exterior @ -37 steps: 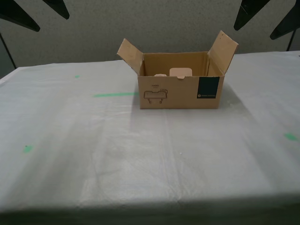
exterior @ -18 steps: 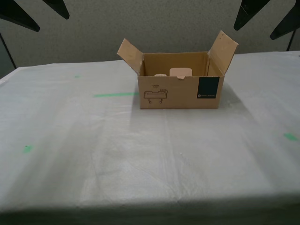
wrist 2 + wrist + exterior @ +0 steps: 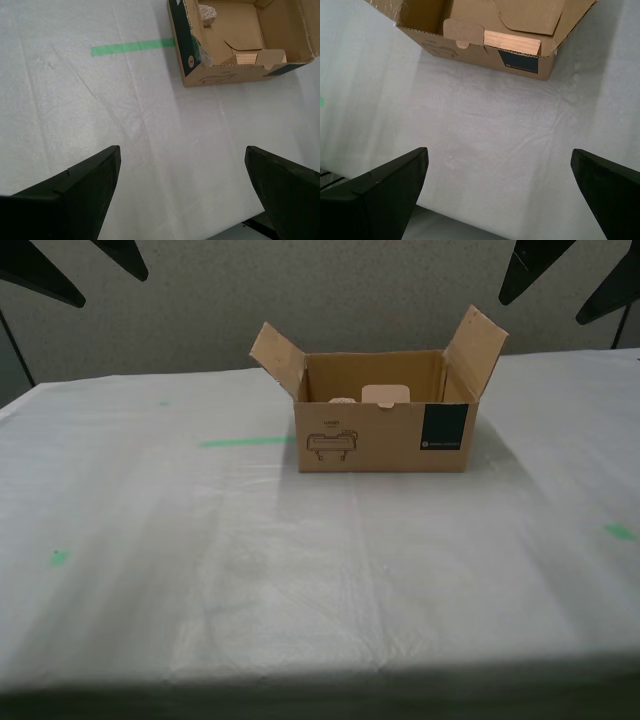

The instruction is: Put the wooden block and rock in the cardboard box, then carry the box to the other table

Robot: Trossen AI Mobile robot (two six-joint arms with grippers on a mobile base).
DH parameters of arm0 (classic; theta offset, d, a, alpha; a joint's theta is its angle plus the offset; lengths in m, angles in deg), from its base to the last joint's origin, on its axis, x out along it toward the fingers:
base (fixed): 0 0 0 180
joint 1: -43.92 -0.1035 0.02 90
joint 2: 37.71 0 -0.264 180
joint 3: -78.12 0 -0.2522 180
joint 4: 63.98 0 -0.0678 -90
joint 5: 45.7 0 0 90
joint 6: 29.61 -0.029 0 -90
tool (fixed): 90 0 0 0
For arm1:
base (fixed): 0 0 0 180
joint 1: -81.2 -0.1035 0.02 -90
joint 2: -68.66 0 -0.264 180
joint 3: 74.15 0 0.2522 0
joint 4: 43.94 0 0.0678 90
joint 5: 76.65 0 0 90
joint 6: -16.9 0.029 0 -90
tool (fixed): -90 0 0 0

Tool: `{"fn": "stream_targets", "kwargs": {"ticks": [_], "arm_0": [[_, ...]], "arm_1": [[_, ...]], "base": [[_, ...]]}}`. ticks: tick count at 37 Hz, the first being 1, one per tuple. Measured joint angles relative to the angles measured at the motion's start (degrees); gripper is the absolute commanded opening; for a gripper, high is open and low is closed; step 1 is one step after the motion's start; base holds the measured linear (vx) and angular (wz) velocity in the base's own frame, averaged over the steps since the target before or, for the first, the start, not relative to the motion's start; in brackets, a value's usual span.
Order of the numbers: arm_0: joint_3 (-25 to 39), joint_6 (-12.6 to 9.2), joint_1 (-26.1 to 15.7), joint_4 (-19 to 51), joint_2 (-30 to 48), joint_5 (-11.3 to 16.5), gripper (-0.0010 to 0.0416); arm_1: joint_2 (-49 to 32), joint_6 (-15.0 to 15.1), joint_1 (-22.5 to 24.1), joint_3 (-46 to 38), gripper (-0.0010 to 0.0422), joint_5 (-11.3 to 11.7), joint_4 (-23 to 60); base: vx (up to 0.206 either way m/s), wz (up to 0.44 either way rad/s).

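— Where's the load?

— The cardboard box (image 3: 385,430) stands on the table (image 3: 300,570), far of centre in the exterior view, flaps up. The wooden block (image 3: 512,43) and the rock (image 3: 206,14) lie inside it, well apart.

— And your grippers?

— My first gripper (image 3: 505,192) and my second gripper (image 3: 182,187) both hang above bare cloth near the box, fingers spread wide, holding nothing.

My first gripper (image 3: 502,192) is showing two matte black fingers (image 3: 375,195), wedge-shaped, flat-faced w/ sharp edges, no markings or screws visible. My second gripper (image 3: 182,187) is looking the same: two plain black tapering fingers (image 3: 70,192). In the exterior view, black pointed finger tips (image 3: 45,275) are showing at both upper corners.
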Motion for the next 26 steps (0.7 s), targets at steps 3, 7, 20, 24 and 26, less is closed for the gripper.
{"fn": "stream_targets", "kwargs": {"ticks": [3,7,20,24,26], "arm_0": [[0.00,0.00,0.02,0.00,0.00,0.00,0.0398],[0.00,0.00,-0.04,0.00,0.00,0.00,0.0398],[0.00,0.02,0.02,0.00,0.00,0.00,0.0398],[0.00,0.00,0.00,0.00,0.00,0.00,0.0398],[0.00,0.00,-0.04,-0.02,0.00,0.00,0.0399]], "arm_1": [[0.00,0.00,0.00,0.00,0.0339,0.00,0.02],[0.00,0.00,0.00,0.00,0.0339,0.00,0.00],[0.00,0.00,0.00,0.00,0.0339,0.00,0.02],[0.00,0.00,0.00,0.00,0.0339,0.00,0.00],[0.00,0.00,0.00,0.00,0.0339,0.00,0.02]], "base": [[0.000,0.000],[0.000,0.000],[0.000,0.000],[0.000,0.000],[0.000,0.000]]}}
